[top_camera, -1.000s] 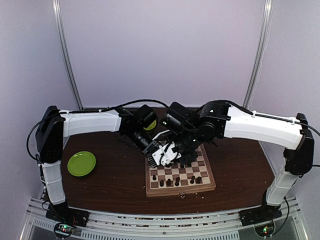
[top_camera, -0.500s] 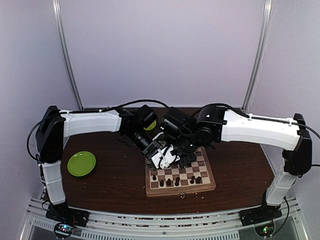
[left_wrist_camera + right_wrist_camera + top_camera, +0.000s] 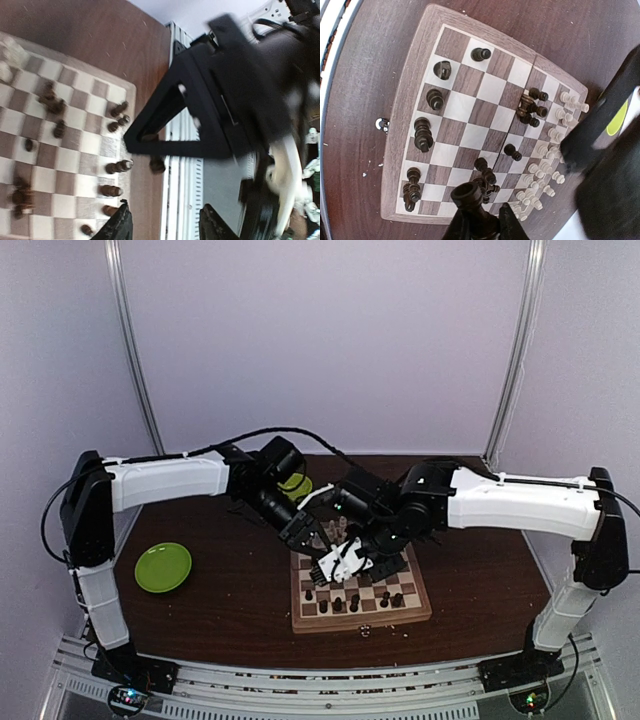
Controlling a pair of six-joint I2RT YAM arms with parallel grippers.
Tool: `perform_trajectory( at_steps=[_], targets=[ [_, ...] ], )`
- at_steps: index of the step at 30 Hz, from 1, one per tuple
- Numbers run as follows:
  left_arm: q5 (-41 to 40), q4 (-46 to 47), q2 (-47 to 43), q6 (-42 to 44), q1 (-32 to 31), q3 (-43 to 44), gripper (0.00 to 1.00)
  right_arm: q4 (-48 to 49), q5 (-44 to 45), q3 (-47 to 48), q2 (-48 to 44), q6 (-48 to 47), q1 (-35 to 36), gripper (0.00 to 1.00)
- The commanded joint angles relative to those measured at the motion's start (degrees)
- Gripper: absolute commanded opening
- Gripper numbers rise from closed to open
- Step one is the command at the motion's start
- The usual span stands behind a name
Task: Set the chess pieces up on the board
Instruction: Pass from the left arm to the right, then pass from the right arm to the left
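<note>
The board (image 3: 360,622) lies in the middle of the table, with both grippers above its far half. In the right wrist view my right gripper (image 3: 482,225) is shut on a dark chess piece (image 3: 468,195), held above the board (image 3: 490,87). Dark chess pieces (image 3: 423,132) stand along one side of the board and in small clusters mid-board. Cream chess pieces (image 3: 545,170) crowd the opposite side. My left gripper (image 3: 167,227) is open with nothing between its fingers, beside the board's edge (image 3: 75,150), where dark pieces (image 3: 117,166) stand in a row.
A lime-green plate (image 3: 163,567) sits on the table at the left. A lime-green bowl (image 3: 293,485) is behind the left arm. The right arm's black body (image 3: 235,100) fills much of the left wrist view. The table's metal front rail (image 3: 185,175) runs close to the board.
My left gripper has opened and drawn back from the board. The right gripper has sunk a little over the board's far half with the dark piece in it.
</note>
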Motion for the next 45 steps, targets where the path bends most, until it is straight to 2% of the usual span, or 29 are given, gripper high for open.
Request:
perform_trajectory(
  at_steps=[1, 5, 10, 13, 16, 20, 25, 35, 45],
  targets=[
    [-6.8, 4.7, -8.1, 2.5, 3.0, -0.3, 0.47, 0.9, -13.6, -2.1, -8.5, 9.1, -6.2, 0.05],
    [-11.2, 12.5, -12.9, -0.4, 3.0, -3.7, 0.47, 3.4, -27.2, -4.8, -13.1, 15.8, -12.6, 0.05],
    [-18.8, 36.3, -21.2, -7.5, 2.2, -15.5, 0.45, 8.7, -44.8, -9.9, -17.3, 24.1, -21.1, 0.05],
    [-29.1, 43.4, -25.5, -2.5, -2.7, -20.4, 0.42, 12.3, -52.7, -13.3, -18.5, 27.6, -24.9, 0.05],
    [-35.5, 42.7, -26.3, 5.7, -8.6, -19.8, 0.42, 11.7, -59.5, -15.0, -18.3, 27.2, -27.1, 0.05],
    [-35.5, 39.1, -24.9, 14.9, -13.6, -16.8, 0.41, 8.5, -64.4, -15.6, -18.0, 24.2, -27.7, 0.05],
    [-36.9, 34.7, -23.4, 25.0, -18.2, -14.0, 0.41, 8.7, -66.5, -16.9, -18.9, 24.0, -27.7, 0.06],
    [-39.0, 25.3, -17.0, 31.9, -20.5, -6.0, 0.41, 6.5, -67.0, -16.7, -18.7, 21.7, -27.7, 0.07],
    [-39.7, 24.0, -13.1, 32.5, -20.5, -2.9, 0.39, 4.8, -67.0, -15.9, -17.7, 20.6, -27.7, 0.07]
  ],
)
